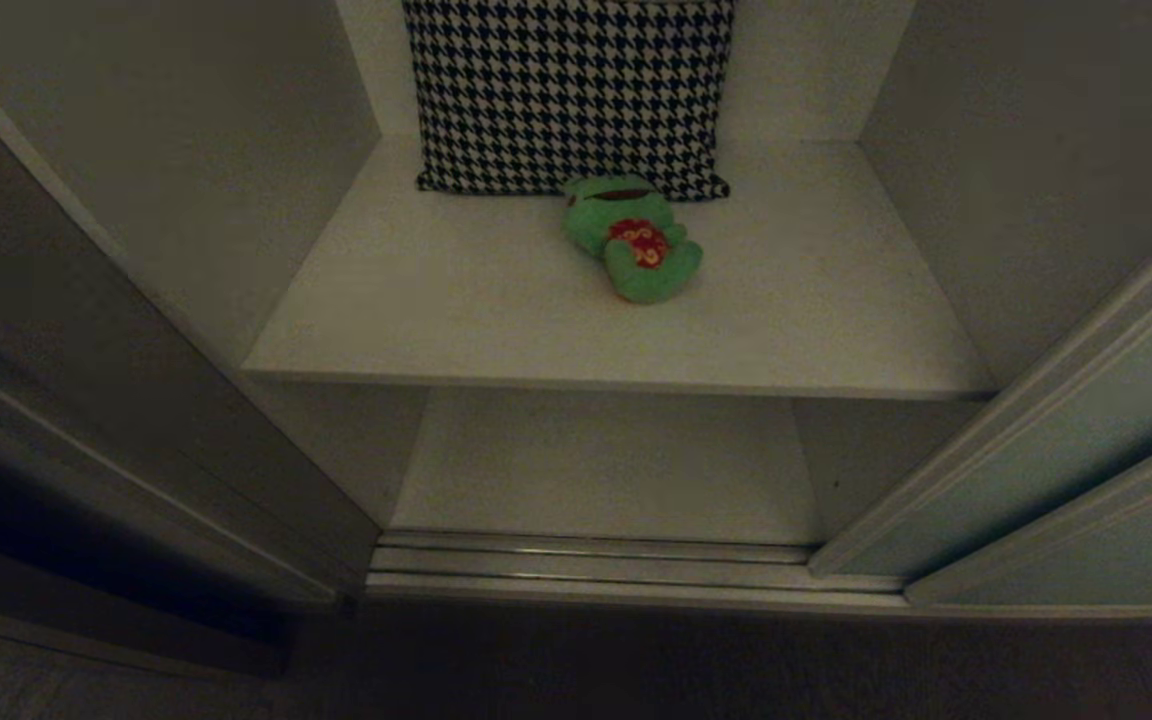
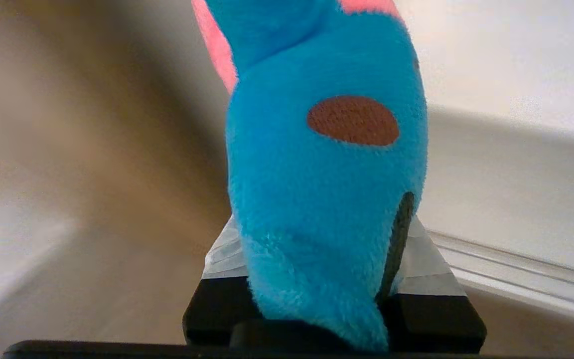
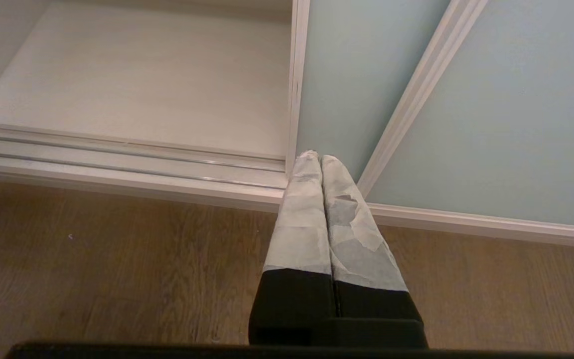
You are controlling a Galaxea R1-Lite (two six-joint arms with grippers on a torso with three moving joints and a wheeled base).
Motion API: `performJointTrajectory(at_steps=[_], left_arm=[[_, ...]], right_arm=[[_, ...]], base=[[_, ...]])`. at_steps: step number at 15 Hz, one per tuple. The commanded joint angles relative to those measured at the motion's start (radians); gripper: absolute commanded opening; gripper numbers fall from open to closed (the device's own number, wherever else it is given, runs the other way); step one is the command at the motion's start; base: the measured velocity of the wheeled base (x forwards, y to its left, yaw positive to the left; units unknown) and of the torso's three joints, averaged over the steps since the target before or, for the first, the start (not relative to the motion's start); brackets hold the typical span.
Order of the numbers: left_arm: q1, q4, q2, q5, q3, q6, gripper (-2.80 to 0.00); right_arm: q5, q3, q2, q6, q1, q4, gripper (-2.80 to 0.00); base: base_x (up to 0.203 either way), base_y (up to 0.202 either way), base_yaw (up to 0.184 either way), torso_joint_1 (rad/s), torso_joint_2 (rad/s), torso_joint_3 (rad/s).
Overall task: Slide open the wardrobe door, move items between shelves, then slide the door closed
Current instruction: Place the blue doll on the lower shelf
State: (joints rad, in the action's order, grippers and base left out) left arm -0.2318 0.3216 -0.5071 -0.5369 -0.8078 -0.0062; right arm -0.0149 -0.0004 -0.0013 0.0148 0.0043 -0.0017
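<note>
The wardrobe stands open, its sliding wardrobe door [image 1: 1066, 470] pushed aside at about three o'clock in the head view. On the upper white shelf [image 1: 496, 320] a green frog toy [image 1: 636, 240] with a red chest patch lies on its back, touching the lower edge of a black-and-white houndstooth cushion [image 1: 571, 90] propped at twelve o'clock. The lower shelf [image 1: 606, 465] shows nothing on the part in view, just behind the ribbed floor track [image 1: 586, 565]. Neither arm appears in the head view. In the left wrist view, the left claw [image 2: 317, 259] is closed snugly around the lower body of a teal-blue plush toy [image 2: 317, 189] with pink on its back, held off the shelves. The right claw [image 3: 319, 164] is parked above the wooden floor [image 3: 117, 264] near the track, its taped fingers pressed together on nothing. To do this step well, the left arm would best carry the toy in level, clear of the shelf edge, and release only once it rests on the board. No writing or brand is readable.
</note>
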Motion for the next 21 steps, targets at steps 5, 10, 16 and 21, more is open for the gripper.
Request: performJointTrajectory(at_steps=[5, 10, 16, 21], left_arm=[[0.198, -0.015, 0.283, 0.045, 0.219, 0.05, -2.8], [0.224, -0.041, 0.499, 0.356, 0.516, 0.108, -2.8], [0.226, -0.266, 0.507, 0.542, 0.76, 0.143, -2.8], [0.226, -0.265, 0.507, 0.593, 0.785, 0.09, -2.8]], right_arm=[[0.0, -0.001, -0.003, 0.001, 0.0, -0.001, -2.8], [0.0, -0.001, -0.003, 0.001, 0.001, 0.0, -2.8], [0.0, -0.001, -0.002, 0.001, 0.0, 0.0, -2.8], [0.0, -0.001, -0.003, 0.001, 0.0, -0.001, -2.8]], base=[[0.0, 0.0, 0.0, 0.0, 0.0, 0.0], [0.0, 0.0, 0.0, 0.0, 0.0, 0.0], [0.0, 0.0, 0.0, 0.0, 0.0, 0.0], [0.0, 0.0, 0.0, 0.0, 0.0, 0.0]])
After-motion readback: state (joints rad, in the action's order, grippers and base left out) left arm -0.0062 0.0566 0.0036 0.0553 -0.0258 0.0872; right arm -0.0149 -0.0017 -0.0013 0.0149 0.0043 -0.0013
